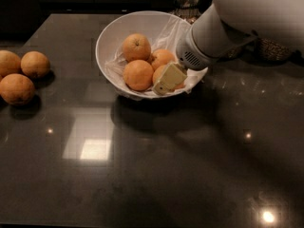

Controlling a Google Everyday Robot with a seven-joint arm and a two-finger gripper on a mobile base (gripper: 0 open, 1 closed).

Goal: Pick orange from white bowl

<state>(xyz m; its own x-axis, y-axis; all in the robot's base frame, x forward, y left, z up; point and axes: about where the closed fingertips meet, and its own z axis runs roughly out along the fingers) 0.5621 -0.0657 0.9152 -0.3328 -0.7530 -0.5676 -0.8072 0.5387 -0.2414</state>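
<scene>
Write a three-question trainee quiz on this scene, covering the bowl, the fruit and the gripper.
1. How many loose oranges lie on the table outside the white bowl?
2. True or false: the white bowl is empty.
3. Where is the gripper?
A) in the white bowl, at the orange on its right side
B) resting on the table
C) over the loose oranges

Key: 1) three; 2) false; 3) A
</scene>
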